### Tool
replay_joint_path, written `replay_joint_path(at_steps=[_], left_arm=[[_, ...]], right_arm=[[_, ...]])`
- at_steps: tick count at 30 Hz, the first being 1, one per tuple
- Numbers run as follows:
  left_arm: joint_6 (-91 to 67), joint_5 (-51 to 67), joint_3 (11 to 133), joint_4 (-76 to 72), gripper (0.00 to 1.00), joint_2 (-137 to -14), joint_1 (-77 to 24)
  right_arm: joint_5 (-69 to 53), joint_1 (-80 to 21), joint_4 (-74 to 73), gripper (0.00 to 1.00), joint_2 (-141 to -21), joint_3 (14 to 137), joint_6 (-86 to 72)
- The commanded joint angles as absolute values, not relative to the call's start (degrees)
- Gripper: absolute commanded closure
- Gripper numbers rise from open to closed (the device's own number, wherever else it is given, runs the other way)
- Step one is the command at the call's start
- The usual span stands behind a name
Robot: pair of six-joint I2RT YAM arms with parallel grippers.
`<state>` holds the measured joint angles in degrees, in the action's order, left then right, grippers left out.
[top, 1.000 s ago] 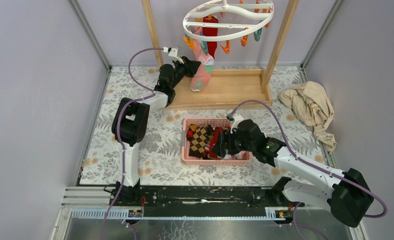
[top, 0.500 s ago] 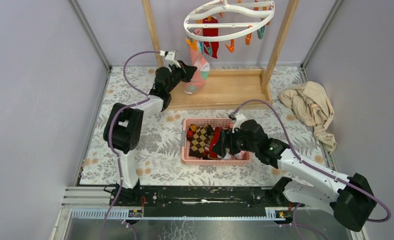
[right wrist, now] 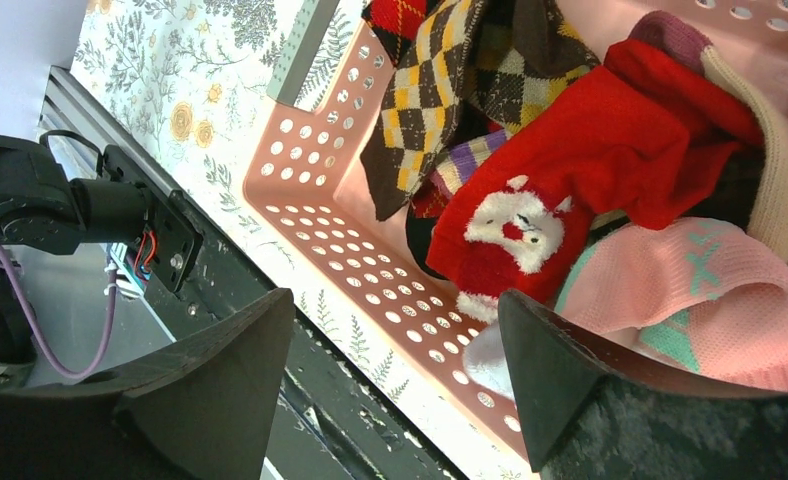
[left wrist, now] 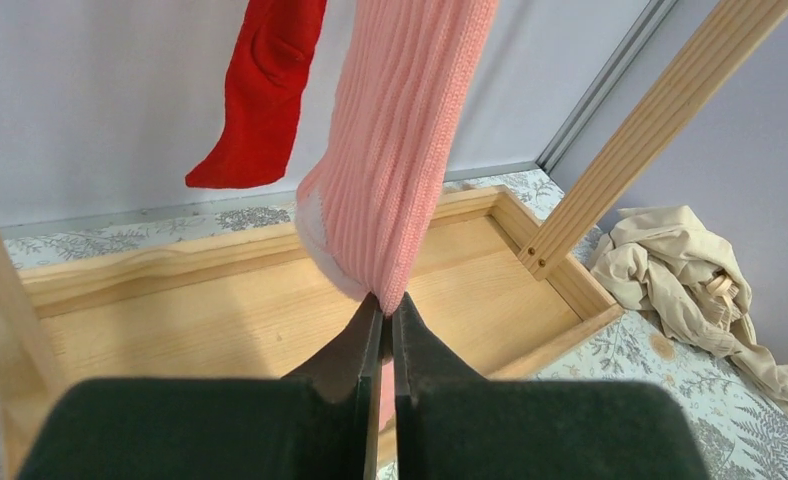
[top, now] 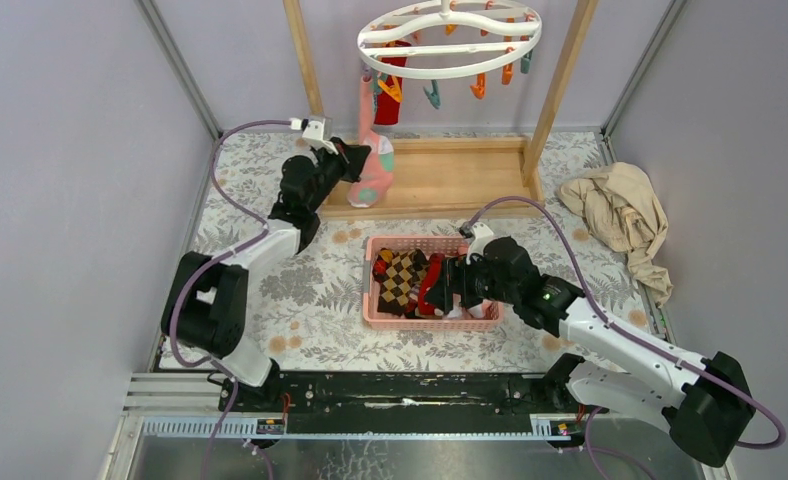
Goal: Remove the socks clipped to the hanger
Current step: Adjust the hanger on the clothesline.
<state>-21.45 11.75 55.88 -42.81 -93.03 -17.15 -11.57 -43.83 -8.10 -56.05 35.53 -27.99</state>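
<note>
Floral cloth covers the worktop (top: 300, 290) beneath a wooden frame (top: 450, 185). From the hanger (top: 440, 72) the pink sock (top: 373, 170) hangs stretched, its long axis near vertical, leaning toward the left hand (top: 355, 160). That hand is clenched on the sock's middle, so the clip lies up and slightly right of it. A red sock (top: 390, 95) hangs just behind, clipped too. Farther out, the right hand (top: 450, 285) is spread open and apparently empty over the pink basket (top: 370, 300), which holds argyle, red and pink socks.

Bright, even light; soft shadows, sharp views.
</note>
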Motion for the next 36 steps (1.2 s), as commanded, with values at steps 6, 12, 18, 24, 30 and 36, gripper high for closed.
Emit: replay_joint_path(at_steps=[6,12,18,24,30,36], left_arm=[[-20.8,9.9,50.1,-43.2,0.99,-80.2,-17.5],[-18.6,8.9,49.9,-38.3,0.99,-74.0,-20.6],[-15.7,6.6,51.2,-33.1,0.99,-69.7,-24.8],[-13.8,4.9,54.0,-29.1,0.98,-67.2,-28.3],[-11.6,2.8,57.8,-24.9,0.98,-66.8,-32.6],[-9.8,1.9,62.3,-23.0,0.96,-68.5,-37.3]], right_arm=[[-10.2,-43.9,-9.3,0.18,-54.0,40.8,-25.4],[-9.2,-44.0,-10.6,0.18,-54.5,43.6,-24.2],[-5.8,-44.0,-14.1,0.18,-54.2,48.0,-21.5],[-0.3,-44.0,-18.4,0.18,-53.5,54.0,-18.8],[6.5,-44.0,-21.5,0.17,-53.4,58.7,-15.5],[11.0,-44.0,-23.2,0.16,-53.3,61.3,-13.8]])
